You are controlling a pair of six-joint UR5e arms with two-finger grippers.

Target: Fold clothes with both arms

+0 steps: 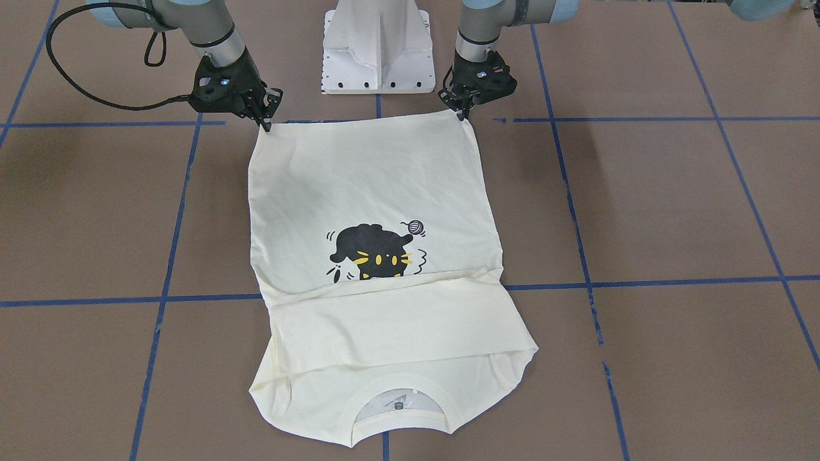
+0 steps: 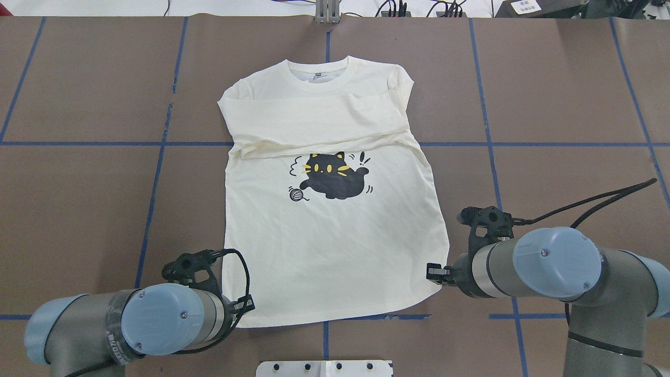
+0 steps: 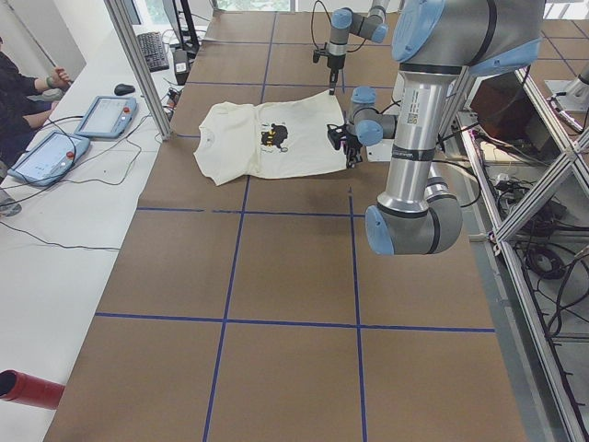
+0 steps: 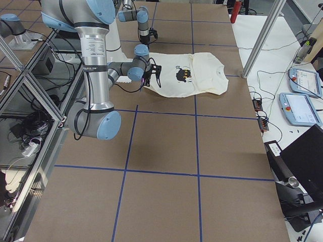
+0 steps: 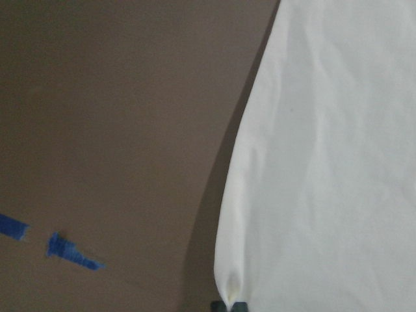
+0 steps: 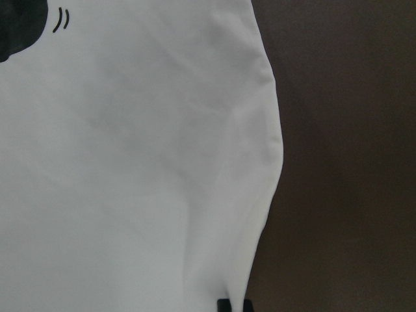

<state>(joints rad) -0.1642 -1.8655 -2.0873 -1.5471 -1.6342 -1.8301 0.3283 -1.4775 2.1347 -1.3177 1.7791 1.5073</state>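
Note:
The cream T-shirt (image 1: 371,186) lies print side up on the brown table, collar away from the robot. A loose fold of its body lies across the chest above the black cat print (image 2: 332,175). My left gripper (image 1: 461,115) is shut on one hem corner, which the left wrist view (image 5: 229,304) shows pinched between the fingertips. My right gripper (image 1: 264,125), trailing a black cable, is shut on the other hem corner, also pinched in the right wrist view (image 6: 233,304). Both corners look slightly raised, with shadow beside the fabric (image 5: 338,162).
The white pedestal base (image 1: 378,51) stands just behind the hem between the arms. Blue tape lines (image 2: 157,157) grid the brown table. Operator tablets (image 3: 106,115) sit on a white side bench, beyond a metal frame post (image 3: 138,64).

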